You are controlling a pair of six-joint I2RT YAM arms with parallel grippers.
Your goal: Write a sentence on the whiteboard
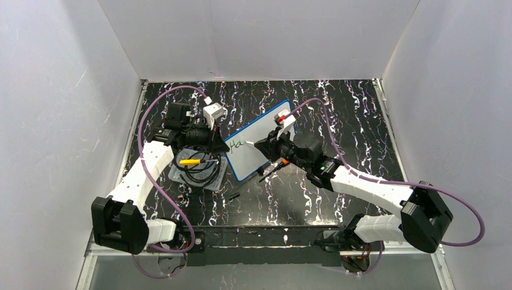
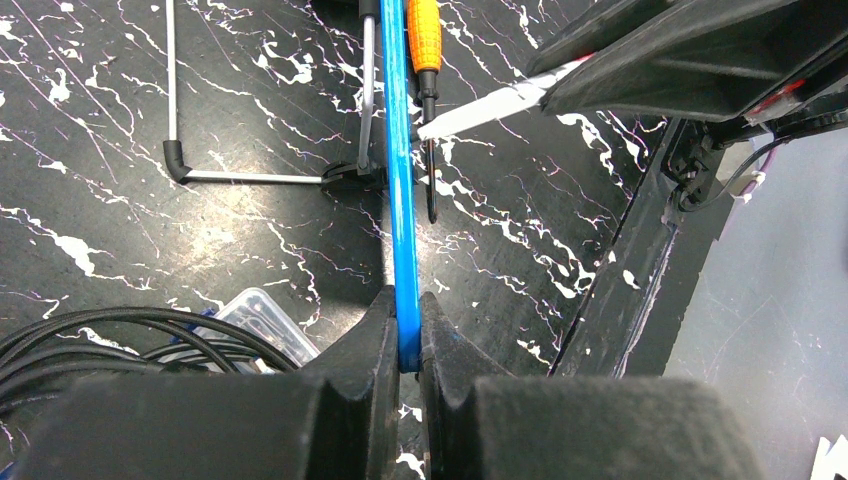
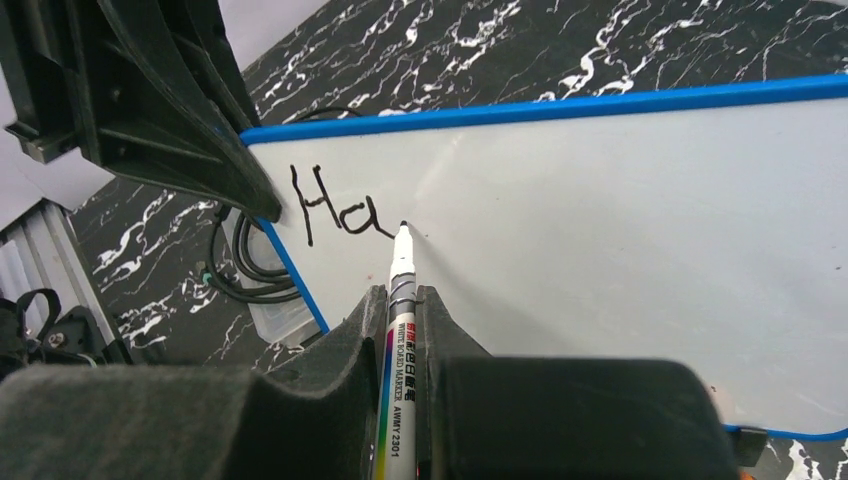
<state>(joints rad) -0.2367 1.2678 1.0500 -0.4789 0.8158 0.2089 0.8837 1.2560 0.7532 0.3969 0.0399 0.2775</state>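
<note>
The whiteboard (image 1: 259, 142), white with a thin blue rim, stands tilted near the middle of the table. My left gripper (image 1: 216, 144) is shut on its left edge; in the left wrist view the blue rim (image 2: 399, 200) runs edge-on between the jaws of that gripper (image 2: 405, 335). My right gripper (image 3: 402, 300) is shut on a white whiteboard marker (image 3: 399, 340), also seen from above (image 1: 256, 145). Its black tip touches the board (image 3: 600, 220) just right of the black letters "Ha" (image 3: 335, 212), the written part of the sentence.
A clear plastic tray (image 1: 196, 169) with a coiled black cable and a yellow-handled tool lies left of the board. A small black cap (image 1: 233, 196) lies on the table in front. An orange-handled tool (image 2: 424, 40) and a metal stand (image 2: 200, 150) show in the left wrist view.
</note>
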